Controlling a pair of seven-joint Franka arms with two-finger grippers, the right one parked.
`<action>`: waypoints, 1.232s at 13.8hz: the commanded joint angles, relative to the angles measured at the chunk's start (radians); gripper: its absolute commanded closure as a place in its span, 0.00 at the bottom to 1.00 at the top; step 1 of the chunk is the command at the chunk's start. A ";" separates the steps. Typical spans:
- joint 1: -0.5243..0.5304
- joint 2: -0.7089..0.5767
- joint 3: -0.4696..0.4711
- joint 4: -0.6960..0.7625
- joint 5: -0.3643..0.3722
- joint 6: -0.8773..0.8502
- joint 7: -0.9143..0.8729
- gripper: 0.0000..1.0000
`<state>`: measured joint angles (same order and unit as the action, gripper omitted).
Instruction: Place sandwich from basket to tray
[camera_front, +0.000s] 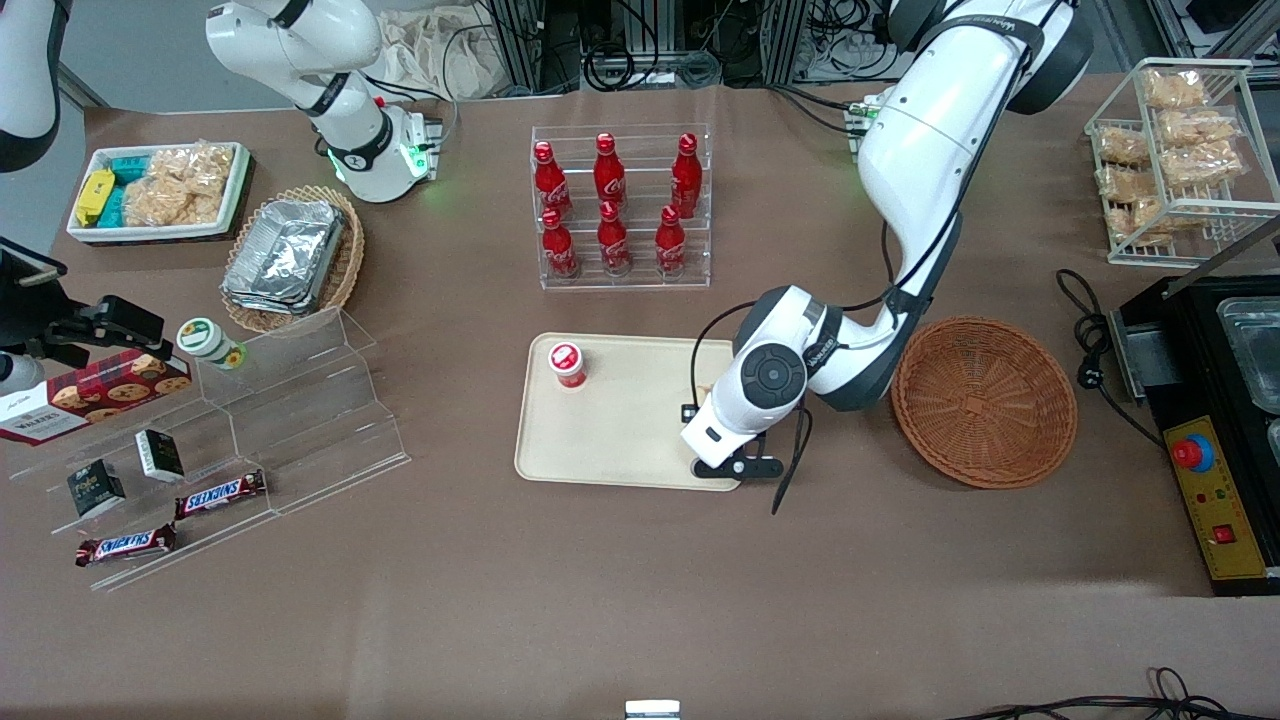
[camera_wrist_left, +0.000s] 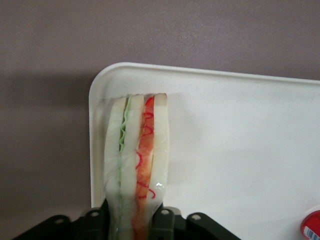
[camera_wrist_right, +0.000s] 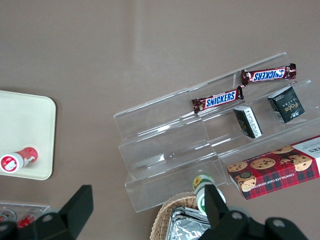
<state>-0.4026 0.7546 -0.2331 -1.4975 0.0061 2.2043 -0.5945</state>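
My left gripper is shut on the sandwich, a wedge of pale bread with green and red filling layers. It holds the sandwich over a rounded corner of the beige tray. In the front view the gripper points down over the tray at the corner nearest the camera on the basket's side, and the arm hides the sandwich. The reddish-brown wicker basket stands empty beside the tray, toward the working arm's end of the table.
A small red-capped cup stands on the tray, also seen in the left wrist view. A clear rack of red bottles stands farther from the camera than the tray. A clear tiered shelf with snacks lies toward the parked arm's end.
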 joint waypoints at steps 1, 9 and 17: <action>-0.008 -0.026 0.011 0.003 0.014 -0.043 -0.011 0.00; 0.111 -0.409 0.020 -0.254 0.015 -0.239 0.019 0.00; 0.359 -0.640 0.021 -0.331 0.009 -0.369 0.258 0.00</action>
<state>-0.1142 0.1515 -0.2021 -1.8258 0.0147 1.8656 -0.3948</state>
